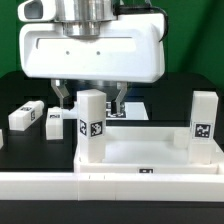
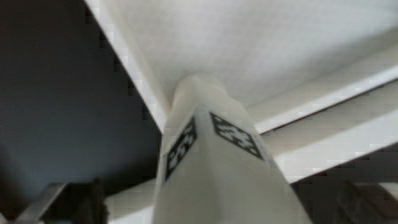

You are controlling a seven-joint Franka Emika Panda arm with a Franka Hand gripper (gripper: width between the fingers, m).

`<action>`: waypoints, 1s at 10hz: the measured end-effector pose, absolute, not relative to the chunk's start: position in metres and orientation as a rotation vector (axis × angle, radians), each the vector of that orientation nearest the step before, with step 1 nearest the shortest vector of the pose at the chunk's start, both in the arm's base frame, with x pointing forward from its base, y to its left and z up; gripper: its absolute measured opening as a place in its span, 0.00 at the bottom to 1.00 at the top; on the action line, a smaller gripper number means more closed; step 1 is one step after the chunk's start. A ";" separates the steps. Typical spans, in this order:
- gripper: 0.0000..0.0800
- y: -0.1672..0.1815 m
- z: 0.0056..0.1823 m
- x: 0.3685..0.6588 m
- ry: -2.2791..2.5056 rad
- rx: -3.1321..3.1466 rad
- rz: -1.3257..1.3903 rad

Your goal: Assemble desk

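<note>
Tool: two-finger type under a white housing. Its fingers stand apart and grip nothing.

Short white plastic block leg, tagged: upright between the tool's fingers, clear of both, at a corner of the slab.

Large white plastic rectangular slab with raised rim: lies flat below the tool and extends to the exterior view's right of it.

Second white block leg: upright on the slab, well to the exterior view's right of the tool.

Third white block leg and fourth white block leg: both lie loose on the black desk, to the exterior view's left of the tool.
</note>
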State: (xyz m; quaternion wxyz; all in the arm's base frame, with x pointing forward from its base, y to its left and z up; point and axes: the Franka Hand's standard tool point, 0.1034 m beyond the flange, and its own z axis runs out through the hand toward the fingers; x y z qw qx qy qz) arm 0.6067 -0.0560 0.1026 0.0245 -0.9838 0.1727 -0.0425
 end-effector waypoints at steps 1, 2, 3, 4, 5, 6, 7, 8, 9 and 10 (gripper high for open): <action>0.81 -0.054 0.102 0.608 0.455 -3.064 -0.140; 0.81 -0.053 0.102 0.608 0.321 -3.088 -0.141; 0.81 -0.053 0.102 0.608 0.236 -3.099 -0.143; 0.81 -0.053 0.102 0.608 0.123 -3.109 -0.144; 0.81 -0.053 0.102 0.608 0.034 -3.114 -0.145; 0.81 -0.053 0.102 0.607 -0.035 -3.117 -0.145; 0.81 -0.054 0.102 0.607 -0.160 -3.120 -0.145; 0.81 -0.054 0.102 0.607 -0.254 -3.121 -0.143; 0.81 -0.054 0.102 0.607 -0.335 -3.117 -0.143; 0.81 -0.056 0.102 0.607 -0.453 -3.106 -0.143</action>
